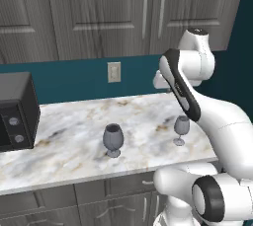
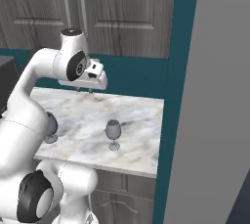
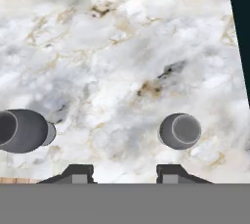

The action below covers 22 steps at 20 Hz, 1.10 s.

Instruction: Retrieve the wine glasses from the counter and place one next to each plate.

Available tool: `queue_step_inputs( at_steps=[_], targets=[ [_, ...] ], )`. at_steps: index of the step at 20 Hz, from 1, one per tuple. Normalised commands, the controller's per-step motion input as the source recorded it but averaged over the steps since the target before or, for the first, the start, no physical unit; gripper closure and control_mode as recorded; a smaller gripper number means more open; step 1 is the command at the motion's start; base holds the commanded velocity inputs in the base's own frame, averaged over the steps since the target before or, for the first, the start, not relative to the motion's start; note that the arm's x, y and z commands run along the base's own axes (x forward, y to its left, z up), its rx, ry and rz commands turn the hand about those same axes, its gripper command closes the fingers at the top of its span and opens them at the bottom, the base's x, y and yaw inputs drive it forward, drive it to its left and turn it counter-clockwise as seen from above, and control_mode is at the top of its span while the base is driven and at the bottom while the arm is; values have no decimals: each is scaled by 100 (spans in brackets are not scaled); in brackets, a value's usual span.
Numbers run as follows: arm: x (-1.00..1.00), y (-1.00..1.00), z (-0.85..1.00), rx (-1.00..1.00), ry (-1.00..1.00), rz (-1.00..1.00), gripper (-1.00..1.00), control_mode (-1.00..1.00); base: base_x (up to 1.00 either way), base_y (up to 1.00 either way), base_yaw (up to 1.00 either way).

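From the left base view, we judged it best to descend squarely over the narrower glass (image 1: 181, 129) at 3 o'clock on the counter (image 1: 74, 141); the wider glass (image 1: 112, 139) stood centre. From the right, the arm arched high, hand level. In the hand view, the gripper (image 3: 124, 174) hung empty, jaws apart, glass (image 3: 179, 131) at 1 o'clock.

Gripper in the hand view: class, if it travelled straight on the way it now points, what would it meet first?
Most likely the bare white-grey marble counter. The open gripper points down at it, and the narrower smoky grey-blue wine glass lies just off that line, though depth is unclear.
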Motion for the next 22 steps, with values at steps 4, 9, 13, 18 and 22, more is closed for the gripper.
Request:
queue_step_inputs(
  at_steps=[4,9,13,18,22],
  targets=[
    [-39,0,0,0,-12,0,-100,-100,0,0,0],
    [-83,0,-1,-2,-11,0,-100,-100,0,0,0],
    [-64,0,-7,-3,-20,0,-100,-100,0,0,0],
    [-41,-6,-16,0,-19,1,-100,-100,0,0,0],
    [-12,-1,-25,0,-12,4,-100,-100,0,0,0]
  ],
)
